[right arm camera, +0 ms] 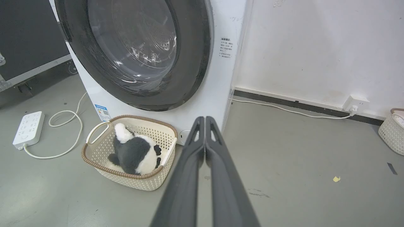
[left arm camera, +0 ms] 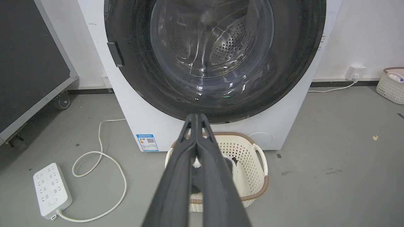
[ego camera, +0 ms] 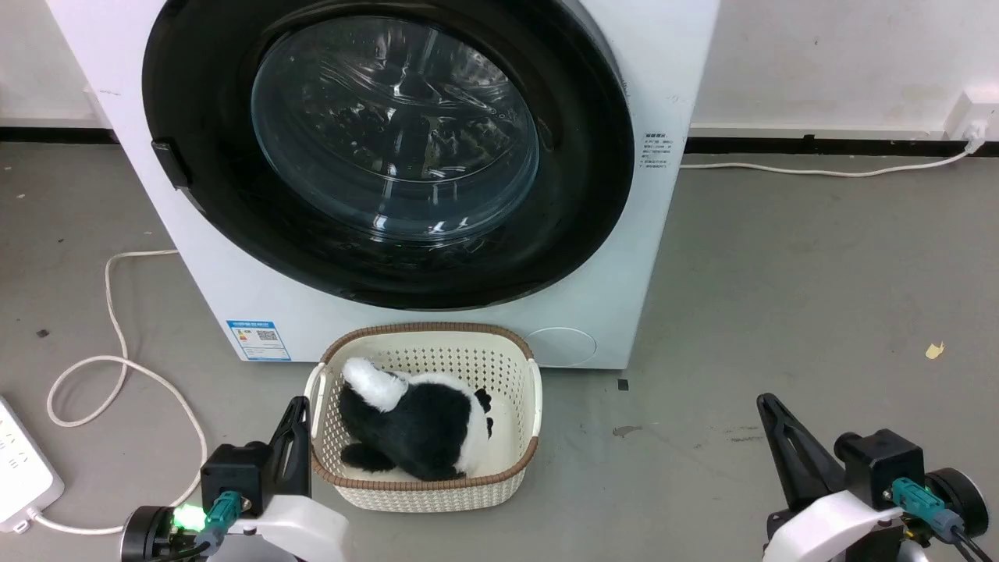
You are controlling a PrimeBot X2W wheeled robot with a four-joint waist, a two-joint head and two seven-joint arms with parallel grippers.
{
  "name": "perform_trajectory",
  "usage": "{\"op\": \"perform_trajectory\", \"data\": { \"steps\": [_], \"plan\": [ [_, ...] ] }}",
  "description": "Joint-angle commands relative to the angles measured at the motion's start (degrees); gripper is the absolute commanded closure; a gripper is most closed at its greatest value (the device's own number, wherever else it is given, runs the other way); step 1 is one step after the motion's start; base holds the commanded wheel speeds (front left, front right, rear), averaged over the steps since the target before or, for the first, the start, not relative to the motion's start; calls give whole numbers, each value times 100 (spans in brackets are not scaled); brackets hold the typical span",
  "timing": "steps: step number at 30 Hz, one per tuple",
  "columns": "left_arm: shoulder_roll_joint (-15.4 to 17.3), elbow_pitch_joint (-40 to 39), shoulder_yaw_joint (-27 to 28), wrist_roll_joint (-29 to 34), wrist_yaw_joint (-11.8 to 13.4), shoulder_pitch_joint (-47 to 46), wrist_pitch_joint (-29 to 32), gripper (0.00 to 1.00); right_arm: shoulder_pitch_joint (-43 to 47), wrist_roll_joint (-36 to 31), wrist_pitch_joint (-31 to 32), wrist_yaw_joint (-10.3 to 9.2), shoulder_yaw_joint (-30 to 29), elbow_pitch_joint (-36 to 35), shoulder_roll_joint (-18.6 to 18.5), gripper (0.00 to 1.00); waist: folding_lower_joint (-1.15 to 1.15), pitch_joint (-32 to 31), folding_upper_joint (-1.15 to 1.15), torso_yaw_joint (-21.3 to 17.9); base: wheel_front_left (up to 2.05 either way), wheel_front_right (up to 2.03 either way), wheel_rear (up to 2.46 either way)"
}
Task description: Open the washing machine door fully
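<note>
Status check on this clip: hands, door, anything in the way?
Hands: left hand shut, empty; right hand shut, empty. Target: washing machine door closed, untouched. Obstacle: basket holding plush toy on floor below door.

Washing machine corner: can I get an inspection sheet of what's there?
Surface: grey floor, a yellow scrap on it.
Job's things: washing machine door closed on the white washing machine.
Clutter: cream basket holding a black-and-white plush toy, in front of the machine.
Grippers: left gripper and right gripper, jaws shut, empty, short of the door.
Cables: white cable looping to a power strip; second cable to a wall socket.
Surroundings: white wall, black wheeled case, second basket.
</note>
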Motion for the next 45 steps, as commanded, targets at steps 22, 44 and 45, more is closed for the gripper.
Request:
{"op": "perform_trajectory", "data": {
  "steps": [22, 44, 45],
  "plan": [
    [4, -21, 1, 51, 16, -85, 2, 100, -70, -41, 3, -9, -4, -26, 30, 100, 0, 0, 0, 0, 0, 0, 0],
    [4, -21, 1, 51, 16, -85, 2, 100, -70, -41, 3, -9, -4, -26, 30, 100, 0, 0, 0, 0, 0, 0, 0],
    [4, -21, 1, 51, 16, -85, 2, 100, -70, -41, 3, -9, -4, -26, 30, 100, 0, 0, 0, 0, 0, 0, 0]
  ]
}}
